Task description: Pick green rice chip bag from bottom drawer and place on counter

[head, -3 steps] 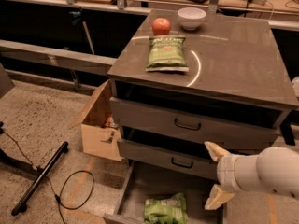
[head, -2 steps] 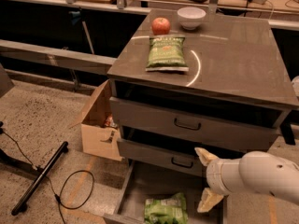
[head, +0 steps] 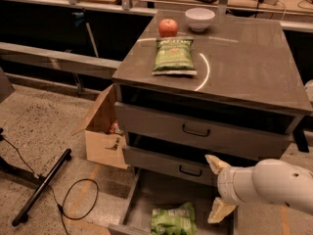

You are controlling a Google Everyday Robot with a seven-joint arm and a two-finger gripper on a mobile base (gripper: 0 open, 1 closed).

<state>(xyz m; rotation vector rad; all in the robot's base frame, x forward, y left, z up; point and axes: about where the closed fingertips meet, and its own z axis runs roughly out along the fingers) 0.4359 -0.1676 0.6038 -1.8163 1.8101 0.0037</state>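
The bottom drawer point(head: 155, 192) stands pulled out at floor level, its flat grey floor bare at the back. The green rice chip bag point(head: 172, 221) lies inside the drawer, near the drawer's front end and about midway between its sides. It has a pale band at the end that faces the drawer's back, and the view's lower edge cuts off its near end.

The hand point(head: 216, 187) hangs over the drawer's right side on the end of a rounded white arm point(head: 274, 186) that comes in from the right. Its two cream fingers point(head: 213, 163) are spread wide with nothing between them. One finger is up by the drawer's back and the other is down at the drawer's right rim. The lower finger is near the bag but apart from it.

Right above the drawer's back are two drawer fronts point(head: 195, 129) with black handles. Above those is the counter point(head: 249, 53), dark, with a thin white curved line on it. On the counter lie a flat olive-green bag point(head: 173, 56), a red apple point(head: 168, 27) and a white bowl point(head: 199, 18).

To the drawer's left a cardboard box point(head: 101, 131) stands open on the speckled floor point(head: 29, 121). Further left of the drawer lie a black bar point(head: 41, 187) and a looped black cable point(head: 78, 199).
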